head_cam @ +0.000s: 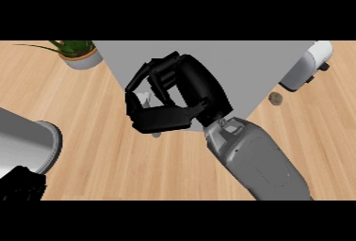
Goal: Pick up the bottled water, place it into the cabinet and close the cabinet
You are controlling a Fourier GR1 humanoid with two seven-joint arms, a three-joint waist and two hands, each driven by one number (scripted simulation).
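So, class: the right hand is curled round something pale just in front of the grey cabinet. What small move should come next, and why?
Probably a short lift and carry toward the cabinet. The right hand is curled round a pale object, likely the bottled water, mostly hidden. The left hand rests at the lower left edge.

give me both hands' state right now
Right hand: fingers curled round a pale thing, probably the bottle, mostly hidden.
Left hand: only partly visible at the lower left edge; cannot be told.
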